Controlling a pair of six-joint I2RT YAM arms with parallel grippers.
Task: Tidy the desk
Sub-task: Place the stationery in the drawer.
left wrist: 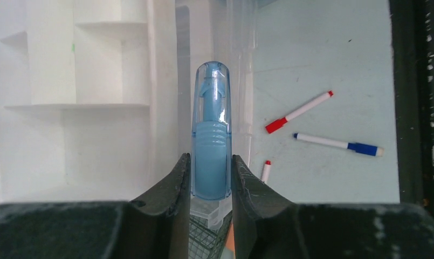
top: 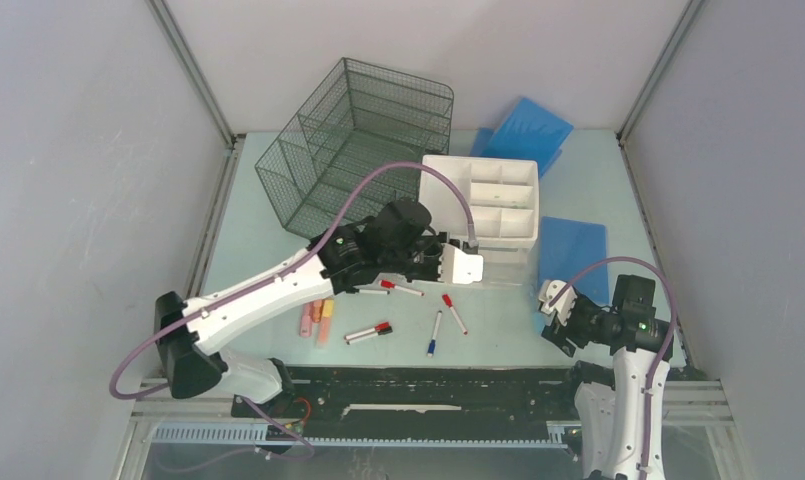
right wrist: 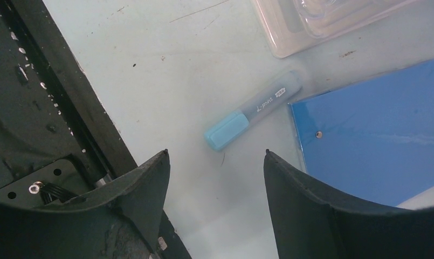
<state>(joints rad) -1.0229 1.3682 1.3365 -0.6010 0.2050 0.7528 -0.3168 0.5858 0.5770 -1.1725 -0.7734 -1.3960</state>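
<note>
A blue highlighter [left wrist: 210,129] is clamped between the jaws of the left gripper [left wrist: 210,162] and pointed at the white divided tray [top: 493,200], presumably for filing there. The right gripper [right wrist: 214,162] is spread wide above a second highlighter [right wrist: 255,116], which lies on the desk [top: 253,250]. Markers [top: 368,333] are scattered across the desk ahead of the arms.

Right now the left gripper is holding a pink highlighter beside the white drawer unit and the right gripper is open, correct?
Not quite: the highlighter shut in the left gripper is light blue, not pink, as the left wrist view shows. It is beside the white drawer unit, and the right gripper is open.
</note>
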